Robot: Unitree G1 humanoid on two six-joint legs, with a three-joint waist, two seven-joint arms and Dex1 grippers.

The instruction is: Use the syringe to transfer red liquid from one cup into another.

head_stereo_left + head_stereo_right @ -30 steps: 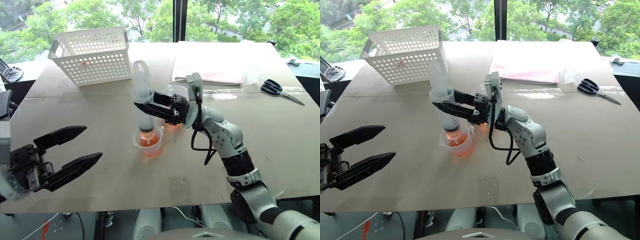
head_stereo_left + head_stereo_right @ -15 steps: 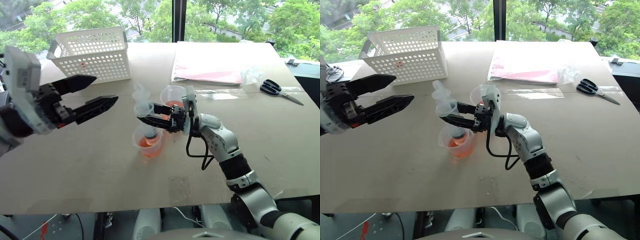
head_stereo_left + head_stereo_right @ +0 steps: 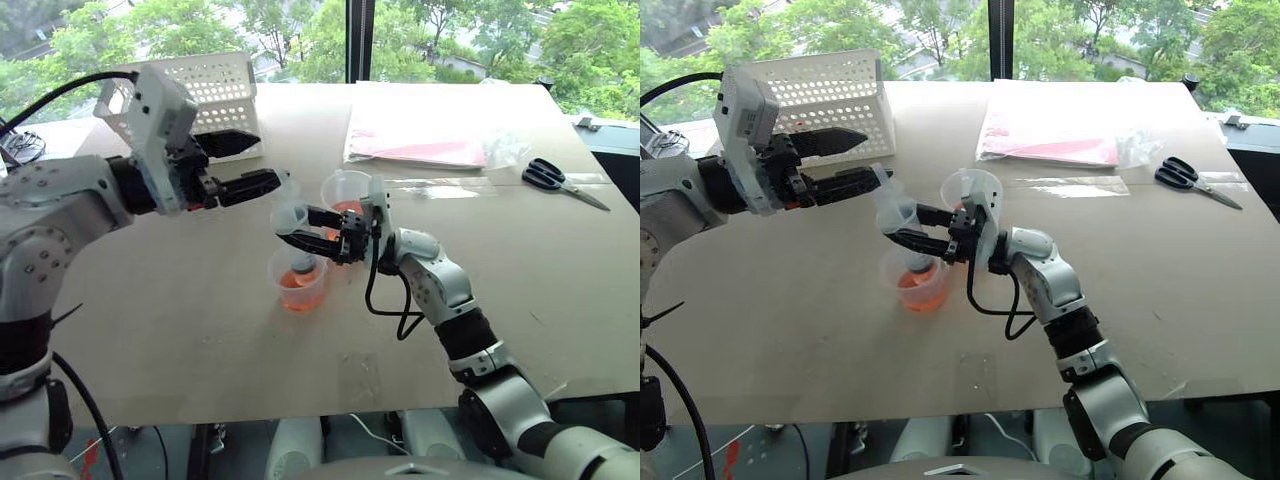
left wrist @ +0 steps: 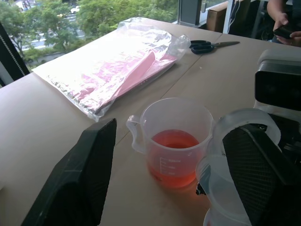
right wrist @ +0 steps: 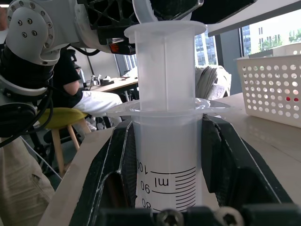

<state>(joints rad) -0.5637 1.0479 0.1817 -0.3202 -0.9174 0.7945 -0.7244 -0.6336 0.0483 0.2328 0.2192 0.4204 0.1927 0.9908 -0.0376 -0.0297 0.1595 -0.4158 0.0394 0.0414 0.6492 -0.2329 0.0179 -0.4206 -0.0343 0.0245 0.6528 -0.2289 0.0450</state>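
Note:
My right gripper (image 3: 297, 228) is shut on the barrel of the clear syringe (image 5: 164, 181), holding it upright. The syringe's lower end dips into the shorter clear cup (image 3: 297, 285), which holds red liquid (image 3: 297, 293). Just behind the right gripper stands the taller cup (image 4: 176, 141), also with red liquid in it. My left gripper (image 3: 270, 160) is open at the white plunger's top (image 3: 285, 195). In the left wrist view one of its fingers (image 4: 254, 174) sits against the plunger top, and the taller cup shows between the fingers.
A white perforated basket (image 3: 185, 100) stands at the back left. A pink packet in clear plastic (image 3: 420, 135) lies at the back, and black scissors (image 3: 560, 180) lie at the back right. A seated person (image 5: 89, 101) shows beyond the table.
My left gripper rose from the table's front left and came in to the plunger top. The syringe in my right gripper sank slightly into the shorter cup.

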